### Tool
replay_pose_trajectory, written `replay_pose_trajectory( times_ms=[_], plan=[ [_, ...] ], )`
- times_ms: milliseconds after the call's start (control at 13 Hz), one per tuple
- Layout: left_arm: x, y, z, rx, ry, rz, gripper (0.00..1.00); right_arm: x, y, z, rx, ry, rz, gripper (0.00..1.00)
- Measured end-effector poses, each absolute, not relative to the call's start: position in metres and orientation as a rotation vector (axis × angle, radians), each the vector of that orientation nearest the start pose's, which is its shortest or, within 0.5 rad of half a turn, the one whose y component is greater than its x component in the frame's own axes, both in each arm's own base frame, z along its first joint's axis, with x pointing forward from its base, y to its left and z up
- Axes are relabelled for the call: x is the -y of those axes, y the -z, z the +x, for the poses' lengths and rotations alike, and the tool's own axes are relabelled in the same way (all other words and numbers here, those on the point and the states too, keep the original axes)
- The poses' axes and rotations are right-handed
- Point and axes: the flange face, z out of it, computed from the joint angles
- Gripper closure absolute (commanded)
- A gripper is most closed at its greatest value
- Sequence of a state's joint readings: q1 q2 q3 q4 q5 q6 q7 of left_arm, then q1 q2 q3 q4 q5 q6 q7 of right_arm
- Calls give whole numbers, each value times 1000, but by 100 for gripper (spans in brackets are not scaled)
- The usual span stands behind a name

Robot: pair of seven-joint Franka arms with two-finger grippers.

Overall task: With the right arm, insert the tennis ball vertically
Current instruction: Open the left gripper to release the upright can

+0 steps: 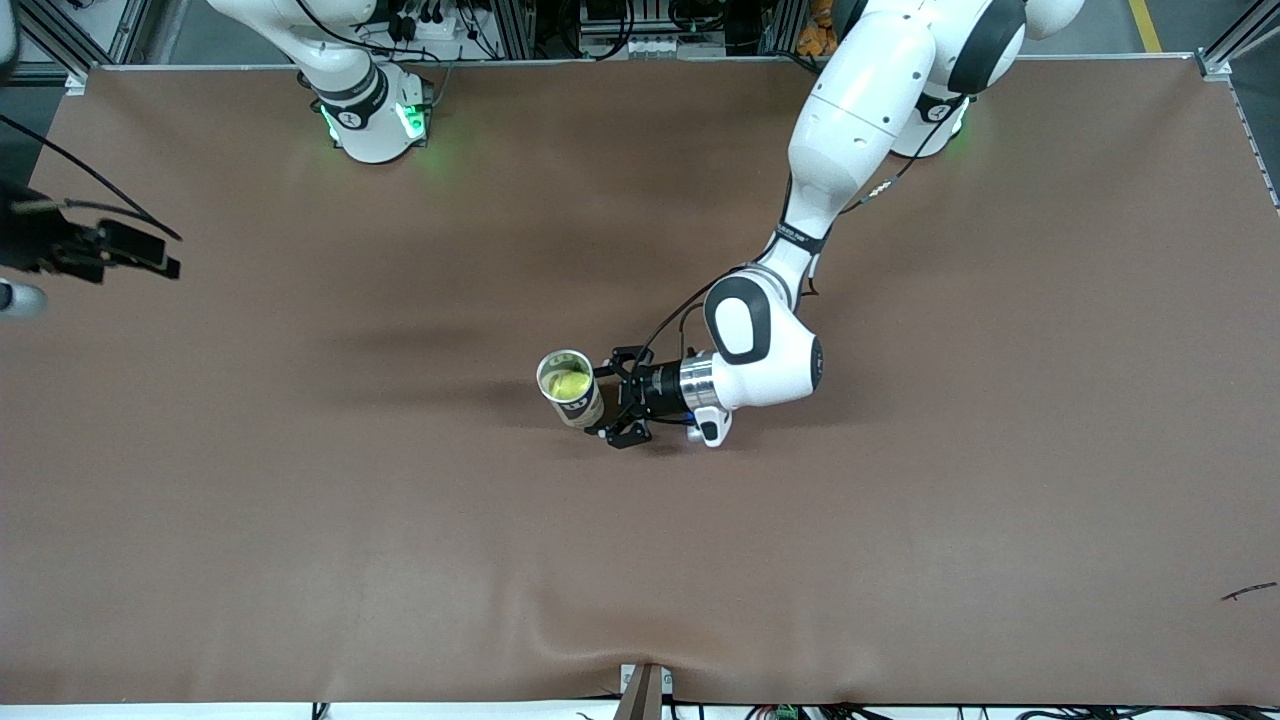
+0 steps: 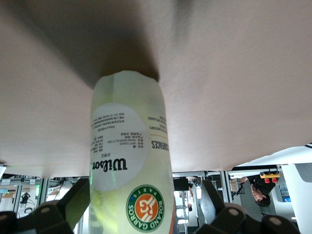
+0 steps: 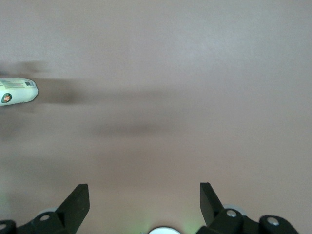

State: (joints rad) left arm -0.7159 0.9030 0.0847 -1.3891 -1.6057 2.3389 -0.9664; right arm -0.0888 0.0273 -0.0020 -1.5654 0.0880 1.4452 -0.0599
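Standing upright near the middle of the front view, your ball can (image 1: 570,388) has a yellow tennis ball (image 1: 567,381) inside. The left gripper (image 1: 618,400) sits beside it, fingers spread wide on either side of the can without visibly pinching it. The right gripper (image 1: 150,255) waits at the middle left edge of the frame, over bare table (image 1: 900,520), fingers also spread, empty.

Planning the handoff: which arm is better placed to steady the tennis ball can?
Left. Its end effector sits open beside the upright can; the right end effector, open, waits near the right arm's table end.
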Motion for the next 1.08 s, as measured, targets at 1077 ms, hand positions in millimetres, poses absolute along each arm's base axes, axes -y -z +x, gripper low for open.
replay_pose_trajectory(
  times_ms=[1077],
  plan=[
    [383,-213,629,-1408,729,2053,0,36,-637,543,-79,-79,-3114,0]
  ],
)
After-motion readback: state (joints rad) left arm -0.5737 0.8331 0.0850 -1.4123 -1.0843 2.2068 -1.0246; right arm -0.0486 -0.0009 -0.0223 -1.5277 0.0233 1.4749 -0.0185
